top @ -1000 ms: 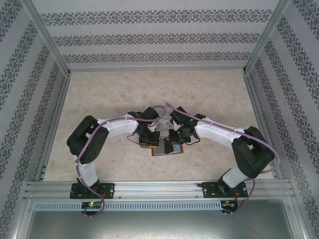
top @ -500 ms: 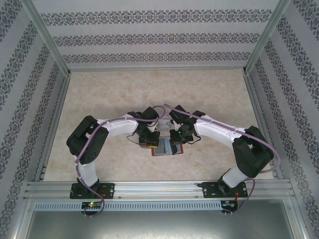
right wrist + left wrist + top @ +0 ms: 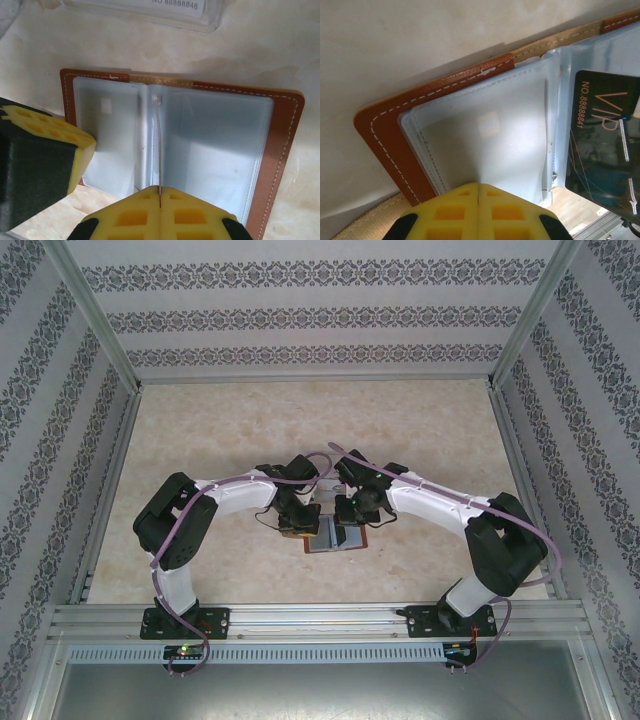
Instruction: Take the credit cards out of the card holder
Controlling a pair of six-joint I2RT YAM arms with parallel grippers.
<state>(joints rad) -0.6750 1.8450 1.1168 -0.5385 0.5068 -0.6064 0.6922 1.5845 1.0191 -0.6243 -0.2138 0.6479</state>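
— Where is the card holder (image 3: 280, 130) now?
— You see it lying open on the table (image 3: 250, 430), between the two arms. Your left gripper (image 3: 478, 186) is closed, over the holder's left half. Your right gripper (image 3: 160, 189) is closed on the black card (image 3: 602, 145), held on edge above the fold.

A lab test cell: silver aluminium frame rails (image 3: 320, 615) box in a beige marble-look tabletop (image 3: 300, 420), with patterned damask wallpaper panels (image 3: 320, 315) left, right and far.
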